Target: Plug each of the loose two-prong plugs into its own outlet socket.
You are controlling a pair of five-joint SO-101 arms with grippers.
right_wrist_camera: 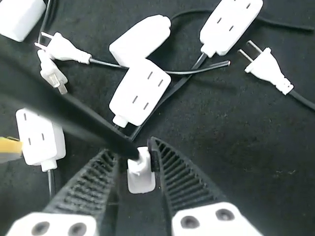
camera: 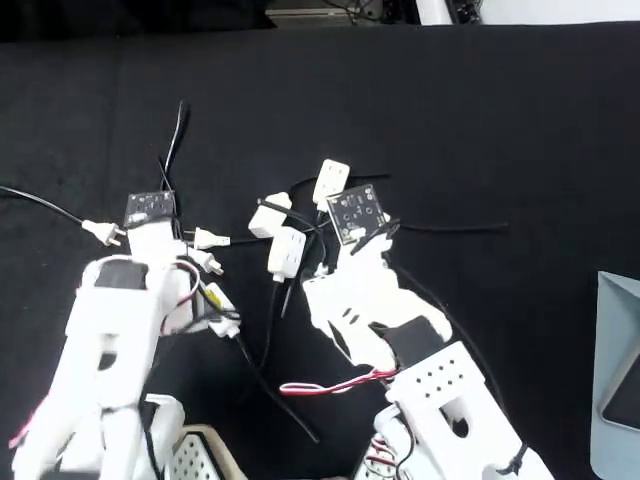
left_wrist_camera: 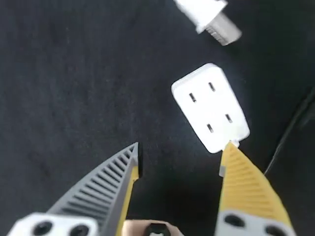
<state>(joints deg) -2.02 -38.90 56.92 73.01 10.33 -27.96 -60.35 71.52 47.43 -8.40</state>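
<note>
Now, squeezing a small white plug (right_wrist_camera: 141, 179) in the right pincer (right_wrist_camera: 133, 153), both black fingers (right_wrist_camera: 172, 172) pressed on its sides, with a black cord (right_wrist_camera: 64, 115) coming off it. Just past that pincer, flat on the black table (right_wrist_camera: 236, 147) with slots up: a white outlet socket (right_wrist_camera: 140, 91). Right against it, another white socket (right_wrist_camera: 140, 37), lying on its side. Farther off, a third socket (right_wrist_camera: 230, 22), slots up too, and near that a loose plug (right_wrist_camera: 266, 66) with two prongs sticking out. Off to the other side, two more loose plugs (right_wrist_camera: 61, 46) close together.

Over on the other arm, left pincer (left_wrist_camera: 182, 152) spread wide, holding nothing. Touching its yellow fingertip (left_wrist_camera: 231, 157): the end of a fourth white socket (left_wrist_camera: 210, 113), flat on the table, slots up. Just beyond that socket, another white plug (left_wrist_camera: 209, 17), too blurry for more. Seen from above, most sockets and plugs bunched near the middle of the table, in front of the two arms, with cords looping among them
</note>
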